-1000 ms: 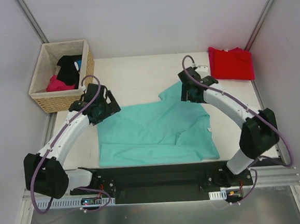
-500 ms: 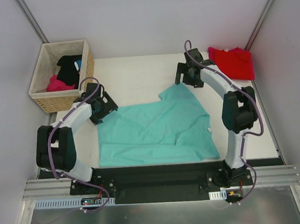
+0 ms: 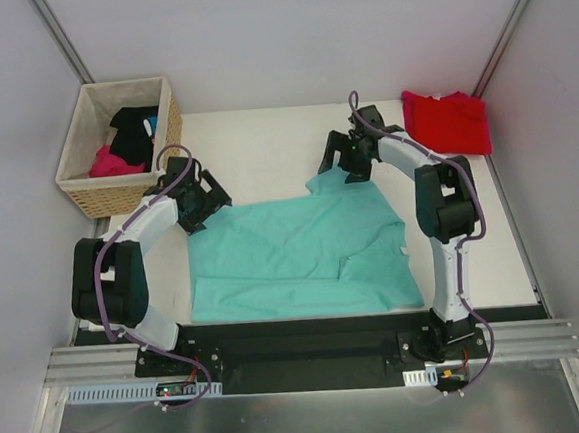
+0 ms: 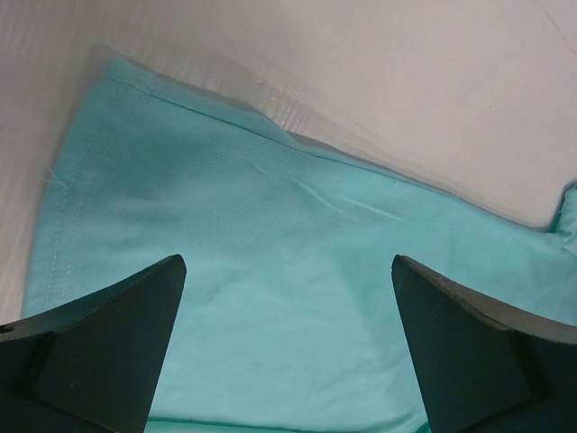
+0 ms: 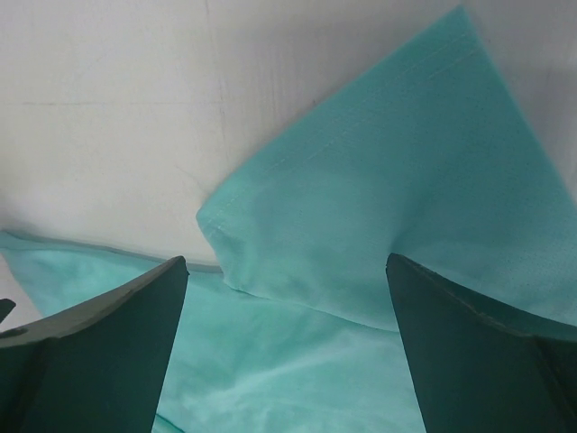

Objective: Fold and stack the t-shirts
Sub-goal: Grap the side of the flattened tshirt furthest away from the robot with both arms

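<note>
Presently, the teal t-shirt (image 3: 302,251) is seen spread on the table (image 3: 263,138) just beyond the arm bases. Part of it is already doubled over on the right side, so the step in hand is judged to be a fold taken from the far edge. The left gripper (image 3: 206,203) is held with its jaws wide apart and nothing between them, directly over the shirt's far left corner. A stitched hem is seen just ahead of its fingertips, with bare table beyond. The right gripper (image 3: 342,166) is likewise spread wide and empty, poised over a pointed flap. This is probably a sleeve, though the wrist view is too close for that to be settled. For a clean fold, both corners would best be pinched together, with the hem taken well inside the jaws so that it cannot slip out. The cloth should then be lifted evenly and drawn toward the bases without being dragged askew. Beyond the right gripper and off to its right, well apart, the red t-shirt (image 3: 448,122) is seen lying folded. Beyond the left gripper, a basket (image 3: 117,195) holding a black garment (image 3: 134,128) and a pink garment (image 3: 115,162) is best left alone.
</note>
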You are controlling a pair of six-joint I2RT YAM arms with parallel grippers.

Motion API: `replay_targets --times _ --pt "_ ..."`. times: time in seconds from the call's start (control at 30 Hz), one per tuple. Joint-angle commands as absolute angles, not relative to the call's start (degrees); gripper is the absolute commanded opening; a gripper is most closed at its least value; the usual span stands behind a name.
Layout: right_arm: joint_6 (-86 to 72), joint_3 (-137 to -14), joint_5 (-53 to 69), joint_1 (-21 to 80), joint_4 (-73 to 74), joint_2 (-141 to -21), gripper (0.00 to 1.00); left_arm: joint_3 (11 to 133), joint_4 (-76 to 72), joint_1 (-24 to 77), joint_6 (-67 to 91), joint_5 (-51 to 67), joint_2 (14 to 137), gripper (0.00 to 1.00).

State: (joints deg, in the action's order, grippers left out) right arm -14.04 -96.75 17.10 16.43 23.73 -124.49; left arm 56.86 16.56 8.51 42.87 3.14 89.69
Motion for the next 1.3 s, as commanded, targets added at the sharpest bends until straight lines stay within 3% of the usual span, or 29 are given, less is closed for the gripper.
replay_targets --times 0.0,0.4,1.27 --pt "-14.9 -98.6 18.0 16.3 21.4 -123.7 0.97 58.6 16.0 8.3 43.4 4.5 90.2 0.99" --pt "-15.6 -89.3 14.2 12.4 19.5 -123.0 0.97 57.5 14.6 8.2 43.9 5.7 91.1 0.99" --pt "-10.6 -83.9 5.2 10.0 23.5 -112.4 0.97 61.6 13.4 8.2 42.6 5.4 95.2 0.99"
